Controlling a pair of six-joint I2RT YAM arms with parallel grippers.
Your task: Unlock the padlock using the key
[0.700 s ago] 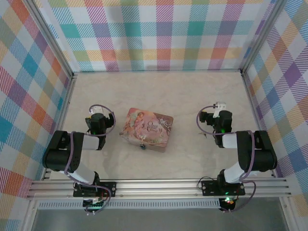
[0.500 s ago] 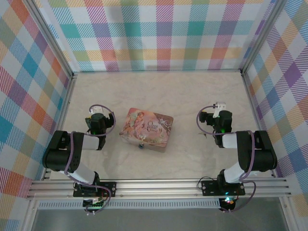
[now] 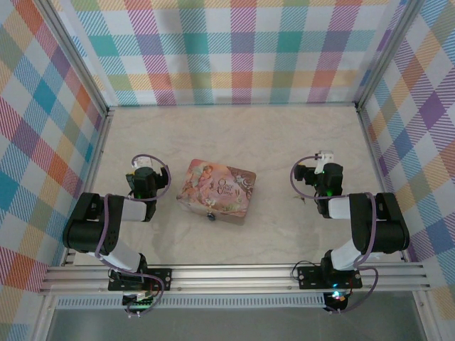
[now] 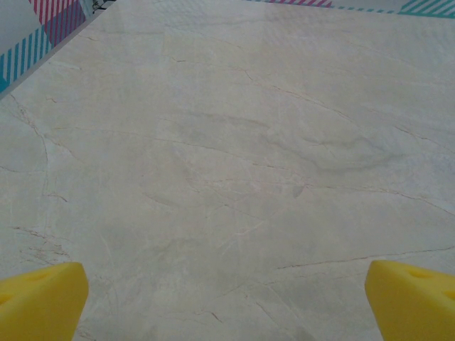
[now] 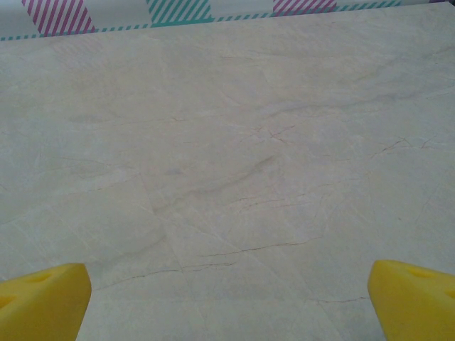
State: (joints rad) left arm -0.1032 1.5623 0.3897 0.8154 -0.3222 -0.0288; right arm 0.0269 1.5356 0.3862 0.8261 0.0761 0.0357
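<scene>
A tiny dark padlock (image 3: 210, 216) hangs at the near edge of a pink illustrated tin (image 3: 220, 190) in the middle of the table. The small key lies on the table beside my right gripper. My left gripper (image 3: 144, 164) rests folded back to the left of the tin. In the left wrist view the left gripper (image 4: 227, 302) is open, its yellow fingertips (image 4: 41, 298) wide apart over bare marble. My right gripper (image 3: 325, 158) sits to the right of the tin. The right wrist view has it (image 5: 227, 298) open too, with nothing between its fingertips (image 5: 43, 298).
The pale marble table (image 3: 234, 135) is enclosed by plaid walls (image 3: 234, 50) at the back and both sides. An aluminium rail (image 3: 234, 275) runs along the near edge and carries both arm bases.
</scene>
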